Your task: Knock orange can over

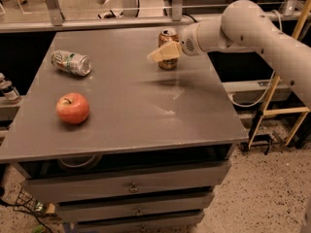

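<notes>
At the far side of the grey table [146, 115], a little right of the middle, the orange can [168, 35] stands upright. The gripper [163, 53] comes in from the right and overlaps the middle of the can; whether it is clenched or released, I cannot tell. At the far left a white-and-green can [71, 62] lies on its side, and a red apple [73, 108] rests nearer.
</notes>
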You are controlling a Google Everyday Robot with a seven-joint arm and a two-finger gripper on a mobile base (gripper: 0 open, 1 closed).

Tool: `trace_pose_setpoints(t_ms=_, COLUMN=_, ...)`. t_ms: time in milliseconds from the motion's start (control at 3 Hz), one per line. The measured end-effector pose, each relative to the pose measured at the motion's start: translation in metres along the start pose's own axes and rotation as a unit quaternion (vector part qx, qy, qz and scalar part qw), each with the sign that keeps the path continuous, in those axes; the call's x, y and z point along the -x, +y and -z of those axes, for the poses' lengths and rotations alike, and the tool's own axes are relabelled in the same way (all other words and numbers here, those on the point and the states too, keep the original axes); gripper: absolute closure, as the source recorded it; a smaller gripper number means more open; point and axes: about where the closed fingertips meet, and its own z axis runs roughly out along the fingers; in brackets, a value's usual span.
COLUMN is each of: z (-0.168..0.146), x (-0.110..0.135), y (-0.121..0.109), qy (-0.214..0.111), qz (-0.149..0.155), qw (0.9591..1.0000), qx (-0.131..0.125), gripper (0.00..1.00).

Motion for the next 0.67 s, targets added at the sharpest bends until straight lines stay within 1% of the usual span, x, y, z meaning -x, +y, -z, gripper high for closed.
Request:
trace_pose_setpoints(t_ms=333, z=-0.0088, x=0.0035, y=0.0035, qy=-0.024, qz=-0.005, qw=0.9997, qx=0.008, gripper=0.18)
trace_pose_setpoints(t_ms=667, z=-0.0089, x=0.0054, y=0.0061, qy=-0.037, qz=-0.002, qw=0.9992, qx=0.017, gripper=0.49)
